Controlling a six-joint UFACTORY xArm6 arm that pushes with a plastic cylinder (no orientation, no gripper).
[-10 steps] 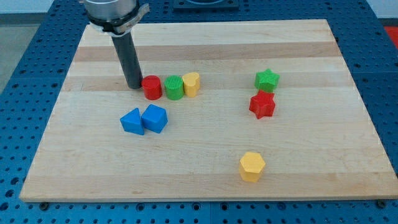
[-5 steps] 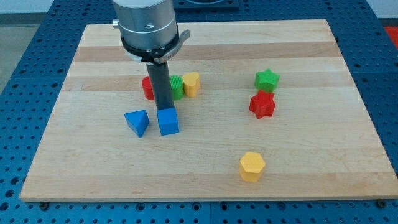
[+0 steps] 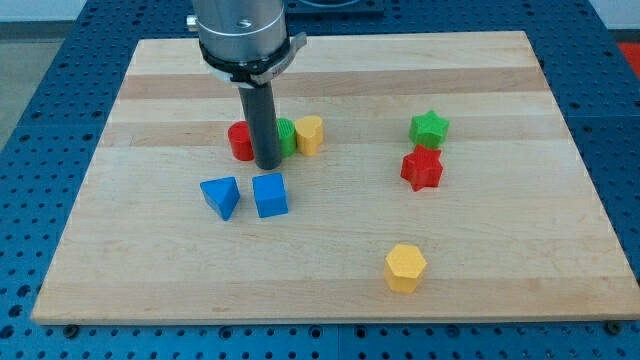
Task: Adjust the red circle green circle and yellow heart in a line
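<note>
On the board: a pale wooden table top (image 3: 330, 280) lying on a blue perforated bench (image 3: 40, 60); it carries eight blocks and no bowl, tray or box of any kind.
Rod: the dark rod hangs down from the arm's grey flange at the view's top; it has no pincer at all, so nothing opens, closes or is held.
My tip: my tip (image 3: 266, 165) sits on the wood just in front of the row, at the seam between the red and green blocks, and just above the blue cube.
Red circle: the red circle (image 3: 238, 141) is partly hidden by the rod, at the left end of the row.
Green circle: the green circle (image 3: 287, 137) is also half hidden, between red and yellow.
Yellow heart: the yellow heart (image 3: 309, 134) touches the green circle on its right.
Blue pair: a blue triangle (image 3: 221, 196) and a blue cube (image 3: 270, 195) stand slightly apart below the row.
Right side: a green star (image 3: 429, 128) stands just above a red star (image 3: 421, 168).
Bottom: a yellow hexagon (image 3: 405, 267) stands alone.
</note>
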